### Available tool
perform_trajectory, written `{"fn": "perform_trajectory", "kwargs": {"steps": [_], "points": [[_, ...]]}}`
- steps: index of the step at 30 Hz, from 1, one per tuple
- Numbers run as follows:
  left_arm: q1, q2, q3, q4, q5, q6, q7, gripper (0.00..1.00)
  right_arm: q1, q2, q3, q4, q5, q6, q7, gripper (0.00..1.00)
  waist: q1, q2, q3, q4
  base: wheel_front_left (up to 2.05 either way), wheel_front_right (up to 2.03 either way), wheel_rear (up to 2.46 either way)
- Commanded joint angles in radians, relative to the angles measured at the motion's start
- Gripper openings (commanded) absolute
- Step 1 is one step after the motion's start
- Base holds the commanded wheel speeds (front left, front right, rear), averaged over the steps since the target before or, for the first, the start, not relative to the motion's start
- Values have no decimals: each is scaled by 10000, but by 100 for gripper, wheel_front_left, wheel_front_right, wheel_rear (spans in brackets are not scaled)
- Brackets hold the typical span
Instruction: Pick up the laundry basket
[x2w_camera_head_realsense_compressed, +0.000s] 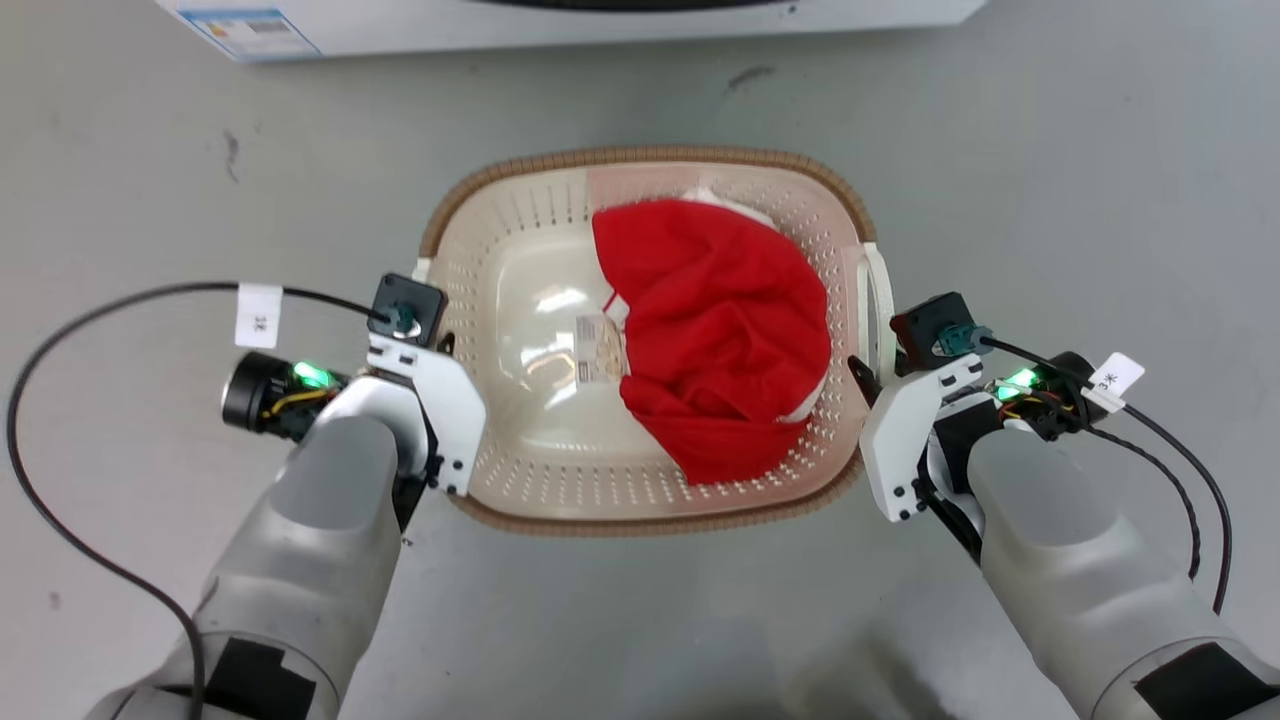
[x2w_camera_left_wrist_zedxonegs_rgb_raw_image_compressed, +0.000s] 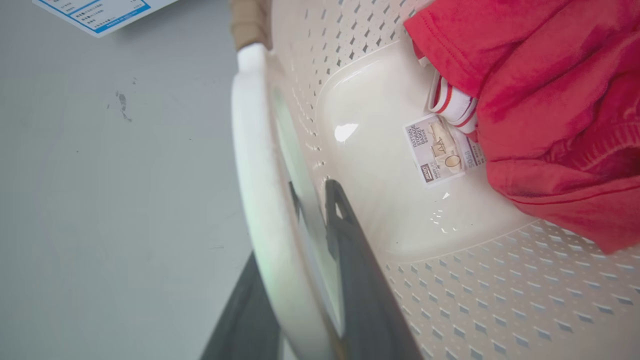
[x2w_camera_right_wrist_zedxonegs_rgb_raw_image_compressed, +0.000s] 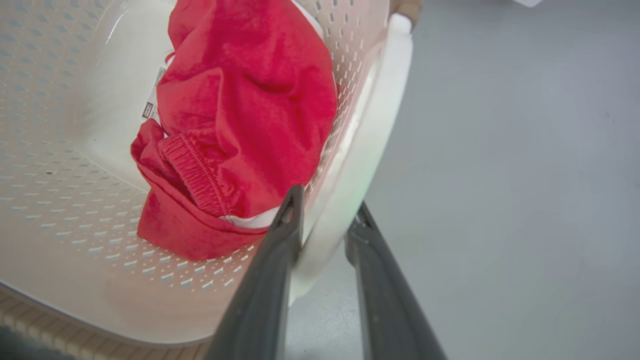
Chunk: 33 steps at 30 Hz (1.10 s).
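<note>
Your left gripper (x2w_camera_left_wrist_zedxonegs_rgb_raw_image_compressed: 312, 192) is clenched on the laundry basket (x2w_camera_head_realsense_compressed: 640, 157), gripping it by the white left handle (x2w_camera_left_wrist_zedxonegs_rgb_raw_image_compressed: 252, 175). In the left wrist view one dark finger (x2w_camera_left_wrist_zedxonegs_rgb_raw_image_compressed: 355, 260) lies inside, against the perforated wall. The other finger (x2w_camera_left_wrist_zedxonegs_rgb_raw_image_compressed: 245, 320) runs down the outside, and the handle is pinched between them.

Your right gripper (x2w_camera_right_wrist_zedxonegs_rgb_raw_image_compressed: 327, 200) is closed the same way on the white right handle (x2w_camera_right_wrist_zedxonegs_rgb_raw_image_compressed: 372, 120). Its inner finger (x2w_camera_right_wrist_zedxonegs_rgb_raw_image_compressed: 270, 280) sits on the basket side and its outer finger (x2w_camera_right_wrist_zedxonegs_rgb_raw_image_compressed: 385, 290) is over the grey floor (x2w_camera_head_realsense_compressed: 1050, 150). Both tips press the handle from either side.

In the head view the basket sits squarely between your two grippers, with its brown woven-look rim facing up. You cannot tell from these views whether its base is touching the floor.

A red garment with white trim (x2w_camera_head_realsense_compressed: 715, 330) lies bunched in the half of the basket nearer your right gripper. It is just ahead of that gripper's inner finger and rests against the wall there. A printed label sticker (x2w_camera_left_wrist_zedxonegs_rgb_raw_image_compressed: 442, 150) is on the glossy basket bottom, between the garment and your left gripper, with one edge under the red cloth.

Beyond the basket's far rim and apart from it, you see the lower edge of a white washing machine (x2w_camera_head_realsense_compressed: 600, 20). It carries a blue-bordered label (x2w_camera_head_realsense_compressed: 250, 30) on the side of your left gripper. A black cable (x2w_camera_head_realsense_compressed: 60, 330) loops outward over the floor from your left wrist.
</note>
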Motion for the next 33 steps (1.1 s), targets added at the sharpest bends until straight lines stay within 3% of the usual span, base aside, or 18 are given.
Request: {"fn": "perform_trajectory", "kwargs": {"steps": [1, 21, 33], "points": [[204, -178, -168, -37, -23, -92, 61, 0, 102, 23, 116, -27, 20, -3, 56, 0, 0, 0, -519, 143, 0, 0, 0], [1656, -634, -1633, -235, -1887, -107, 2237, 0, 1077, 88, 1519, -235, 1314, 11, 2007, 0, 0, 0, -3445, 527, 0, 0, 0], [2635, -154, -2847, -992, -3539, -109, 3415, 0, 1911, 107, 2783, -452, 2468, 20, 3142, 0, 0, 0, -5111, 549, 0, 0, 0]]}}
